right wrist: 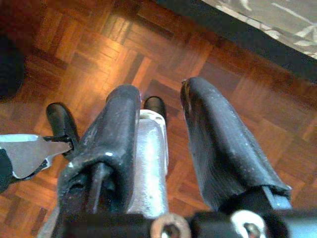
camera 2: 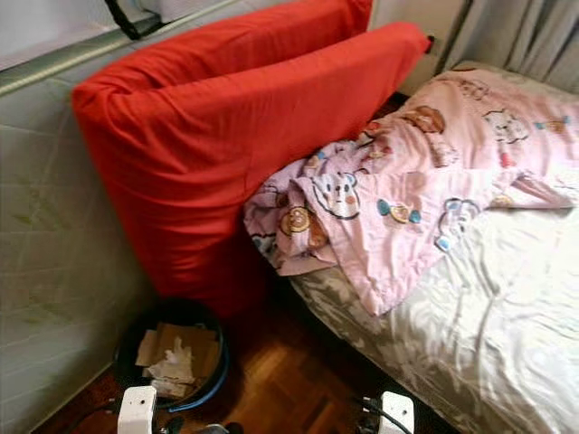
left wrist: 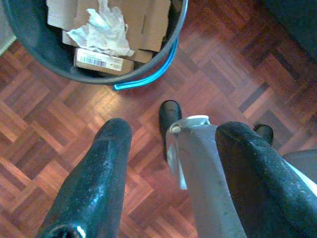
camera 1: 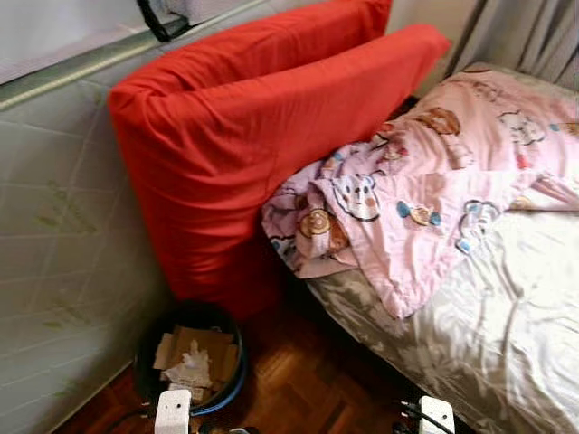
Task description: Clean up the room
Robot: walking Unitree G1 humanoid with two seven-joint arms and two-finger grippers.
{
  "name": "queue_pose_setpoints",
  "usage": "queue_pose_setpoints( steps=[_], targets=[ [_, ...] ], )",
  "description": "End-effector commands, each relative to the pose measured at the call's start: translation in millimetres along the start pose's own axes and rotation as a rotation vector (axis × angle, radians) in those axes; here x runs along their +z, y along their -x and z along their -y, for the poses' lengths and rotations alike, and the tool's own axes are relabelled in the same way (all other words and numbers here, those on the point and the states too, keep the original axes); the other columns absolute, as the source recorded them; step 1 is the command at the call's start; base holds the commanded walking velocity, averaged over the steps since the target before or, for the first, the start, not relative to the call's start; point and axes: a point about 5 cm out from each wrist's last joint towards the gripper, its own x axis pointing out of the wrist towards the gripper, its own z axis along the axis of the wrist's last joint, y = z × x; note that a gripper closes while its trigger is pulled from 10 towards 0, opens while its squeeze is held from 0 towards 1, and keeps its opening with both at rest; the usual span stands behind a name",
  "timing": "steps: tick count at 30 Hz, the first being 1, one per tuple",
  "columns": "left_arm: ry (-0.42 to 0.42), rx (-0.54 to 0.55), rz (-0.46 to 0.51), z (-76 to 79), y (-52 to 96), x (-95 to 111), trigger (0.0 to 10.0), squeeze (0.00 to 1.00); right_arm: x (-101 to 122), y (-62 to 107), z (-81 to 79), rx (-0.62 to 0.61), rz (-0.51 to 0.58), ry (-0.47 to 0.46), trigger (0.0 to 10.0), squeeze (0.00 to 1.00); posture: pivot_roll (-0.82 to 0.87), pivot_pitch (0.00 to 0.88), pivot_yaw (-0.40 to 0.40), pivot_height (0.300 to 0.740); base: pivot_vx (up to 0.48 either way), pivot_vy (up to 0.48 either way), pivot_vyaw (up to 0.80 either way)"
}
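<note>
A dark bin [camera 1: 192,362] holding cardboard [left wrist: 143,22] and crumpled paper [left wrist: 101,29] stands on the parquet floor [camera 1: 308,384] by a red cushion [camera 1: 253,136]. To its right, a pink blanket [camera 1: 434,172] lies bunched on the bed [camera 1: 507,316]. The left pincer [left wrist: 171,173] and right pincer [right wrist: 161,144] hang over the floor, both released and grasping nothing.

Home bedroom: bed [camera 1: 507,316] with pink cartoon quilt [camera 1: 434,181] at right, red cushions [camera 1: 244,136] against wall, parquet floor [camera 1: 298,380], waste bin [camera 1: 194,362] near left.
</note>
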Motion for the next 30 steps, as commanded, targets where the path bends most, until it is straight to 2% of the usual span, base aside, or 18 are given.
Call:
queue_pose_setpoints(
  steps=[1, 8, 10, 13, 30],
  targets=[
    [0.015, 0.007, -0.036, -1.5, 2.5, -9.4, 10.0, 0.0, -4.2, 1.5, 3.0, -0.012, -0.008, -0.013, 10.0, 0.0, 0.11, 0.175, -0.033, 0.74, 0.0, 0.0, 0.0],
    [0.022, 0.009, -0.035, -0.7, 2.4, -9.4, 10.0, 0.0, -4.3, 1.6, 4.0, -0.017, -0.01, -0.021, 10.0, 0.0, 0.12, 0.181, -0.038, 0.74, 0.0, 0.0, 0.0],
    [0.023, 0.011, -0.034, -0.7, 2.4, -9.5, 10.0, 0.0, -5.2, 1.6, 4.0, -0.019, -0.016, -0.031, 10.0, 0.0, 0.12, 0.183, -0.038, 0.74, 0.0, 0.0, -0.66],
    [0.024, 0.012, -0.035, -1.0, 2.5, -9.8, 10.0, 0.0, -4.7, 1.7, 3.8, -0.017, -0.008, -0.033, 10.0, 0.0, 0.11, 0.184, -0.038, 0.74, 0.246, 0.0, -0.7],
    [0.026, 0.016, -0.034, -1.6, 2.6, -9.8, 10.0, 0.0, -4.6, 1.7, 3.3, -0.013, -0.006, -0.032, 10.0, 0.0, 0.12, 0.182, -0.037, 0.74, 0.272, 0.0, 0.0]
  ],
)
